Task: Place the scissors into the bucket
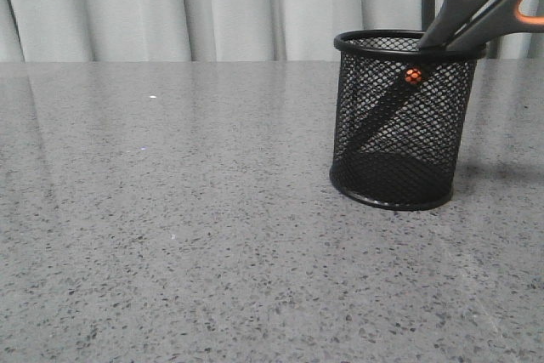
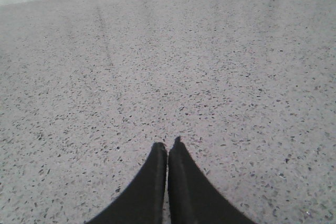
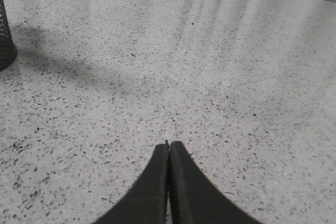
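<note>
The black wire-mesh bucket (image 1: 398, 121) stands upright on the grey speckled table at the right of the front view. The scissors (image 1: 476, 6) stand in it, blades down inside the mesh, orange pivot screw (image 1: 413, 76) just below the rim, and the grey and orange handles lean out over the rim to the upper right. A sliver of the bucket's base shows at the edge of the right wrist view (image 3: 5, 35). My left gripper (image 2: 168, 145) is shut and empty above bare table. My right gripper (image 3: 169, 144) is shut and empty above bare table. Neither gripper shows in the front view.
The grey speckled table (image 1: 170, 210) stretches across the front view. Pale curtains (image 1: 212, 6) hang behind its far edge. The bucket's shadow (image 3: 79, 72) falls across the table in the right wrist view.
</note>
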